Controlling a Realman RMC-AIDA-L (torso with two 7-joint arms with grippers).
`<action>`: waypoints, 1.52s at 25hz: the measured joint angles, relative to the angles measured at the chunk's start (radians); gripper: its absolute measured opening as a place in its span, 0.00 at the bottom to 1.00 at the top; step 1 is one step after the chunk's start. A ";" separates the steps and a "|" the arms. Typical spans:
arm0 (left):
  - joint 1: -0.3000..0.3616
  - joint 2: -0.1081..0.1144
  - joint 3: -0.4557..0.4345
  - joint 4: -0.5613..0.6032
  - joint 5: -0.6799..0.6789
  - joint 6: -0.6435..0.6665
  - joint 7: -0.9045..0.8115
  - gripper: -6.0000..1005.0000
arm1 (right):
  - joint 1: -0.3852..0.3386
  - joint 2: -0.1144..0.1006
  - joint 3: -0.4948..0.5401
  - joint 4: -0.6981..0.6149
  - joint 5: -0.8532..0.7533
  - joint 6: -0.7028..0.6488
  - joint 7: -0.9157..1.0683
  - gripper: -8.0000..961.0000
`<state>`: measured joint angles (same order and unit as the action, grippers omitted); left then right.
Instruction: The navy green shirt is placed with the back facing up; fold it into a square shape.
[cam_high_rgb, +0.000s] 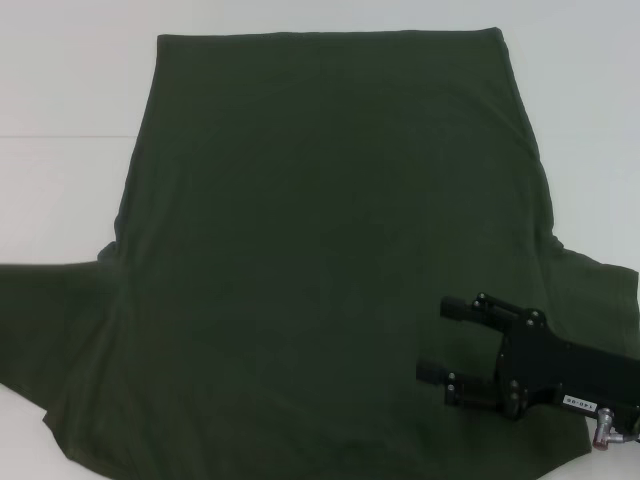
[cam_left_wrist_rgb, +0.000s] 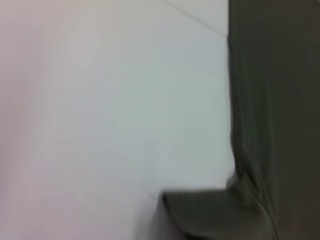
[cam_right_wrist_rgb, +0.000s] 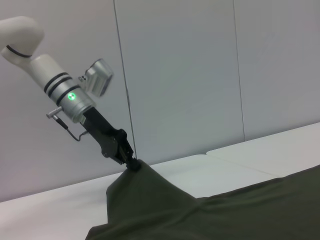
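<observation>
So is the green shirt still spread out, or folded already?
Mostly spread: the navy green shirt lies open, back up, across the table. The right wrist view shows the left hand pinching one edge up; no fold shows.

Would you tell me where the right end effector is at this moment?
In the head view the right end effector sits at the robot's near right, over the navy green shirt beside its right sleeve, fingers open and pointing toward the robot's left.

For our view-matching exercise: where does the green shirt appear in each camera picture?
Head view: navy green shirt fills the middle, beneath the right gripper.
Left wrist view: right side and bottom.
Right wrist view: bottom, peak pinched by left gripper.
Shared landmark: white table.
</observation>
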<state>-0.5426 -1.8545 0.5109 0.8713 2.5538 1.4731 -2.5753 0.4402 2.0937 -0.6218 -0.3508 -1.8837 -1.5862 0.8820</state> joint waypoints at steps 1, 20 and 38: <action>-0.002 0.002 -0.002 0.016 0.000 0.010 -0.002 0.03 | 0.000 0.000 0.000 0.000 0.000 0.000 0.000 0.90; -0.158 -0.006 0.165 0.052 0.002 0.122 -0.109 0.03 | -0.003 0.003 -0.005 0.005 0.000 0.002 -0.009 0.90; -0.256 -0.182 0.242 0.009 0.068 0.030 -0.144 0.03 | -0.003 0.003 -0.001 0.016 0.000 0.002 -0.011 0.90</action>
<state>-0.7985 -2.0366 0.7526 0.8799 2.6223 1.5035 -2.7196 0.4369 2.0968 -0.6228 -0.3344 -1.8837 -1.5846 0.8712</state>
